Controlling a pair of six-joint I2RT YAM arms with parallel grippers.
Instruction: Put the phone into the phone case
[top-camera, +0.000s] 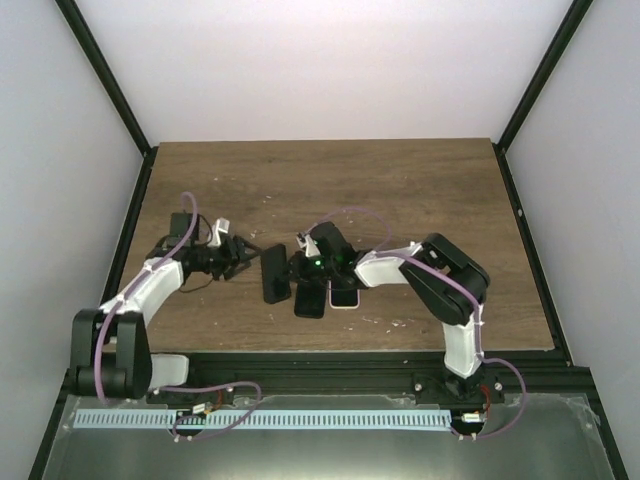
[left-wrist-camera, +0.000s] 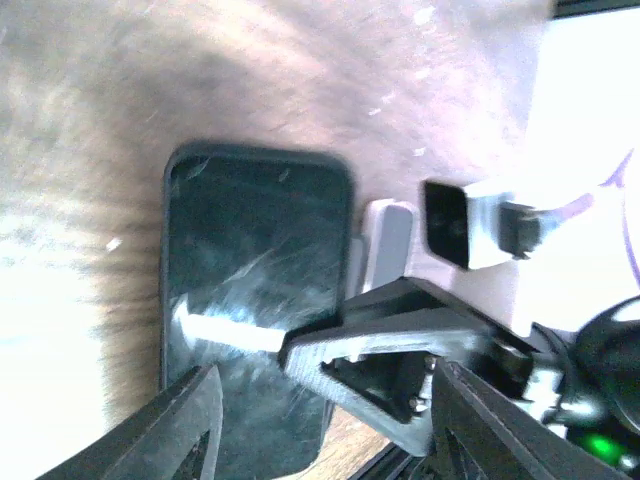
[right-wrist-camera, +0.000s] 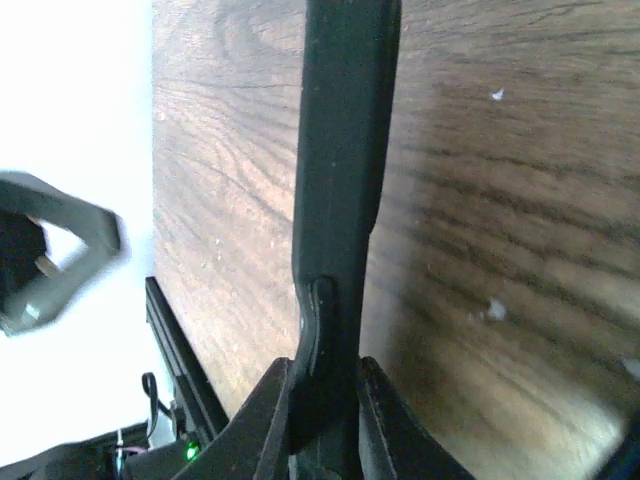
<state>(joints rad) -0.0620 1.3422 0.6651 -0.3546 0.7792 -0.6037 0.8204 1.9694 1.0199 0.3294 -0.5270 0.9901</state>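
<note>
My right gripper (right-wrist-camera: 330, 420) is shut on the thin edge of a black phone case (right-wrist-camera: 340, 190), which I see edge-on over the wood. In the top view the right gripper (top-camera: 303, 268) sits over a black slab (top-camera: 310, 298), with a white-edged phone (top-camera: 345, 293) flat beside it. The black slab (top-camera: 274, 274) to the left is the case held in my right gripper. Its glossy, scratched face fills the left wrist view (left-wrist-camera: 255, 300). My left gripper (top-camera: 245, 257) is open and empty just left of that slab. Its fingers (left-wrist-camera: 190, 430) frame the slab's near end.
The wooden table (top-camera: 400, 190) is framed by black rails, with white walls around it. The front rail (top-camera: 350, 358) runs close below the phones. A grey finger of the right gripper (left-wrist-camera: 400, 350) reaches over the slab's edge in the left wrist view, and the white-edged phone (left-wrist-camera: 388, 245) lies beyond.
</note>
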